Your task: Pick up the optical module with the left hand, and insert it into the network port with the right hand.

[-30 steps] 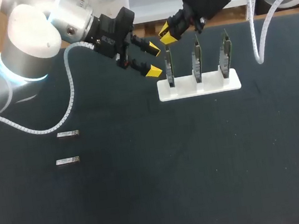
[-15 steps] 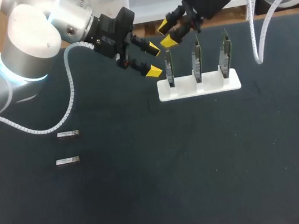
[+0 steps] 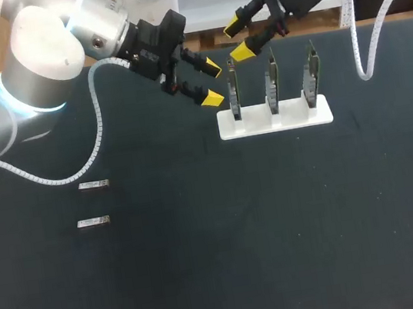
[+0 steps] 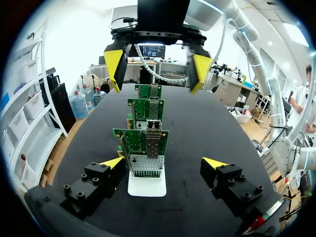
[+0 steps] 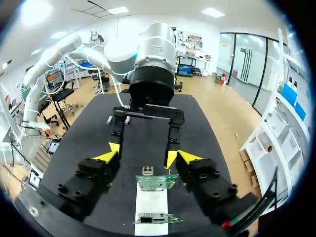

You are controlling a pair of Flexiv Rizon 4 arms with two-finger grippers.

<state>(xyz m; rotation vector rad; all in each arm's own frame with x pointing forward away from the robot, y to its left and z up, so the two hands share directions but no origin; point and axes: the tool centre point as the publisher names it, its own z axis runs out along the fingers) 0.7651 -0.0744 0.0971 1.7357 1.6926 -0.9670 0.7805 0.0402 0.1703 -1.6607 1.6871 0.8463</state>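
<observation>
Facing each other over a dark table [image 3: 280,229], two robot arms meet at a white holder [image 3: 275,118] carrying three upright circuit boards [image 3: 272,82] in a row. From the head camera, the left gripper [image 3: 213,82] hangs just beside the leftmost board [image 3: 234,92], fingers spread and empty. The right gripper [image 3: 237,39] hovers behind and above the same board, its jaws also apart with nothing between them. Two small silver optical modules [image 3: 94,185] lie flat on the table far to the left — one nearer the robot than the other, both well apart from the white holder and from either gripper.

From the left wrist, the left gripper [image 4: 163,163] straddles the end of the white holder [image 4: 147,187] without touching it, its yellow tips wide on either side of the nearest board [image 4: 128,140]. A metal network port [image 4: 153,140] sits on that board's face; whether anything is seated in it cannot be told. Beyond the row, the right gripper [image 4: 157,60] hangs open.

From the right wrist, the right gripper [image 5: 145,158] is spread over the far end of the circuit boards [image 5: 155,182] and the white holder [image 5: 150,202]. The left gripper [image 5: 142,153] faces it from just beyond the row — open, holding nothing.
</observation>
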